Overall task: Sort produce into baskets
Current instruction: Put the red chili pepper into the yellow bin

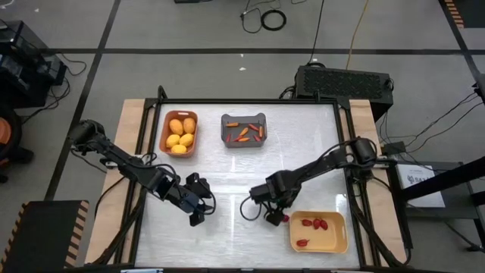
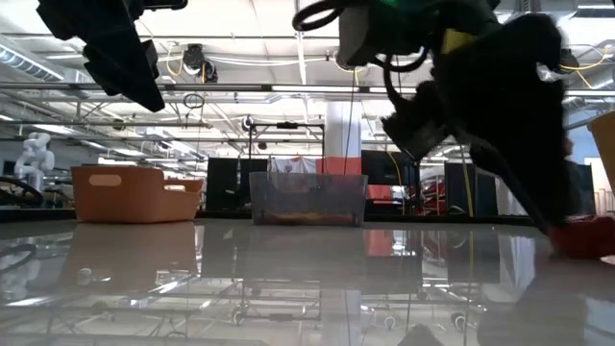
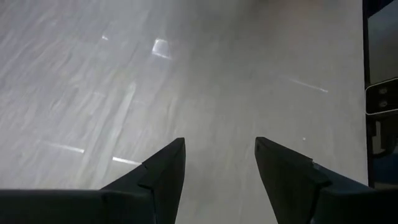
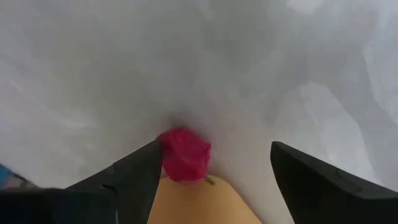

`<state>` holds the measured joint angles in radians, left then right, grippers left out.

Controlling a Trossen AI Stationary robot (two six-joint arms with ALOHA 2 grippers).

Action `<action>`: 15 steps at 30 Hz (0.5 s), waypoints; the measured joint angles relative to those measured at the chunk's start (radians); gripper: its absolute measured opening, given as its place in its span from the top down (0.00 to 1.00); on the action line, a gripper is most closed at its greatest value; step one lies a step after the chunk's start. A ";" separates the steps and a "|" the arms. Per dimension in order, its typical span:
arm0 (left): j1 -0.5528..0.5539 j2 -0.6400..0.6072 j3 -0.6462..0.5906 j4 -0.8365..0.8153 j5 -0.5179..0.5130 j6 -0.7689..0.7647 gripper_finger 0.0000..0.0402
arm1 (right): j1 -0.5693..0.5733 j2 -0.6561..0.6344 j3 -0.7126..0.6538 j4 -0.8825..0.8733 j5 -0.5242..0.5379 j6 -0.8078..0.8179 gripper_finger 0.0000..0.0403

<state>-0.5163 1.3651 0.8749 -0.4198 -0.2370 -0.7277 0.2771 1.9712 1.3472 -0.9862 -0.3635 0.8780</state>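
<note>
Left gripper (image 1: 198, 213), nearest the viewer's edge of the table (image 1: 227, 174) in the high view, hung over bare tabletop at the left front with its fingers (image 3: 165, 171) spread apart and nothing between them. At rear left stood the orange-brown basket (image 1: 179, 155), holding several yellow-orange rounded fruits (image 1: 182, 134); the low view showed it as a tub on the far left of the table. Beside it, at rear centre, stood the dark grey basket (image 1: 243, 140) with slim orange-red pepper pieces (image 1: 242, 134) inside. Right gripper (image 1: 274, 217) was lowered to the table surface at front centre-right, just off the pale yellow basket's rear-left corner, fingers spread wide. One dark-red berry (image 4: 185, 154) lay on the table against the inner face of one finger (image 4: 134, 171); the other finger stood well clear of it, so the berry was touched but not pinched. In the low view the same berry showed as a red blur at the far right, under the dark mass of the right arm. Pale yellow basket (image 1: 337, 241) sat at front right and contained four dark-red berries (image 1: 318, 224), three near its rear wall and one toward its front-left corner.
</note>
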 joint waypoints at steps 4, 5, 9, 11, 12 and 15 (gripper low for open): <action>0.000 0.000 0.000 -0.005 0.000 0.000 0.50 | 0.022 0.019 0.000 0.004 -0.001 0.015 0.29; 0.000 0.000 0.000 -0.005 0.000 0.000 0.50 | 0.025 0.021 0.000 0.009 -0.001 0.025 0.29; 0.000 0.000 0.000 -0.005 -0.001 -0.001 0.50 | 0.042 0.024 0.000 0.016 0.002 0.050 0.29; 0.000 0.000 0.000 -0.005 -0.001 -0.002 0.50 | 0.051 0.024 0.000 0.016 0.006 0.056 0.29; 0.000 0.000 0.000 -0.005 -0.002 -0.008 0.50 | 0.056 0.024 0.000 0.016 0.014 0.060 0.29; 0.000 0.000 0.000 -0.005 -0.003 -0.024 0.50 | 0.066 0.024 0.000 0.015 0.037 0.078 0.29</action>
<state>-0.5163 1.3655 0.8749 -0.4252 -0.2405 -0.7521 0.3428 1.9949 1.3472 -0.9710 -0.3269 0.9557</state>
